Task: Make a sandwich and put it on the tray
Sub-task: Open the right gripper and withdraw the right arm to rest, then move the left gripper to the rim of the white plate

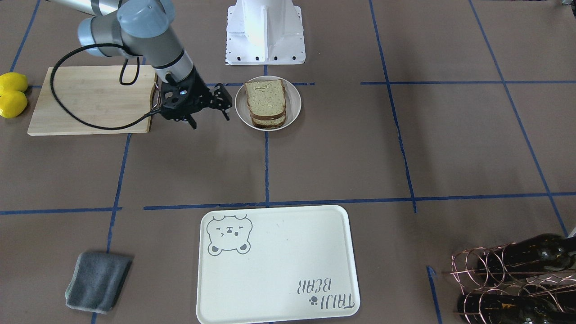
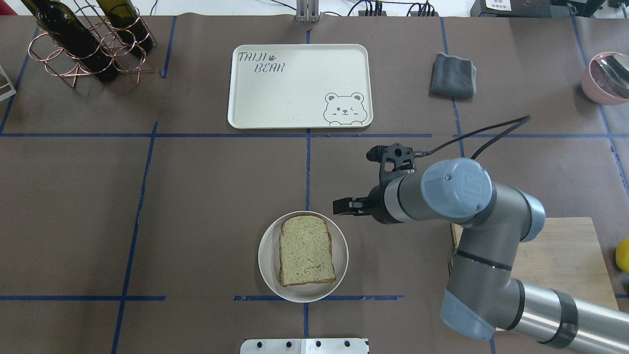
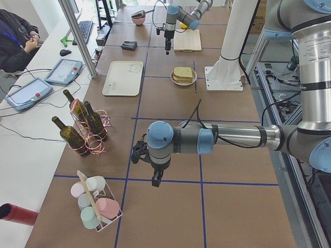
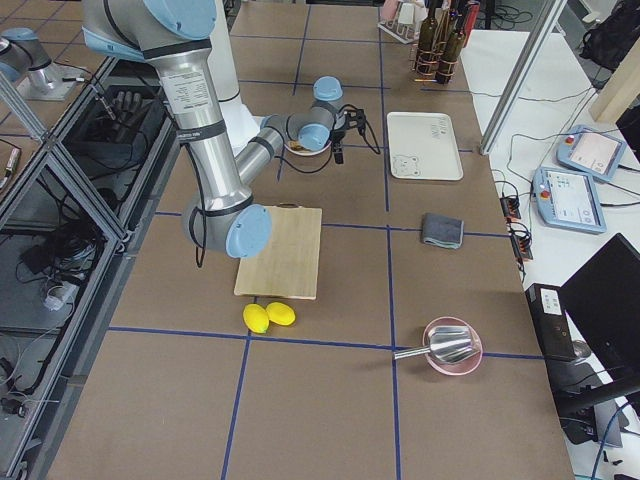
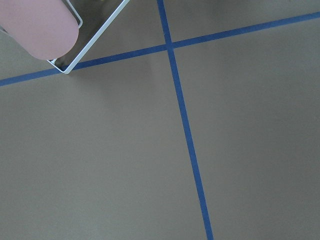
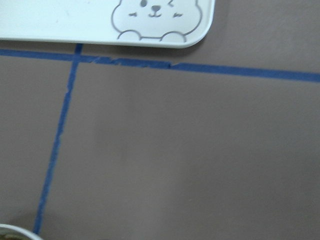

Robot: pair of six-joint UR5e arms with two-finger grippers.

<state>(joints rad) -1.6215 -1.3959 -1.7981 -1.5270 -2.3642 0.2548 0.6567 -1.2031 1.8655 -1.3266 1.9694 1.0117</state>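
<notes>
A stack of tan bread slices with dark crusts (image 1: 266, 102) lies in a small round white bowl (image 1: 294, 104) at the table's middle; it also shows in the overhead view (image 2: 305, 250). No fried egg shows in any view. The cream-white bear tray (image 1: 276, 265) lies bare at the far side from the robot (image 2: 300, 86). My right gripper (image 1: 209, 118) hangs open and empty just beside the bowl, apart from the bread (image 2: 342, 206). My left gripper (image 3: 155, 175) shows only in the left side view, far from the bread; I cannot tell whether it is open or shut.
A wooden cutting board (image 1: 90, 99) lies behind the right arm, with two lemons (image 1: 12, 95) past it. A grey cloth (image 1: 98, 281) lies near the tray. A wire rack with wine bottles (image 1: 513, 279), a pink bowl (image 2: 607, 78) and a cup rack (image 3: 95, 206) stand at the edges.
</notes>
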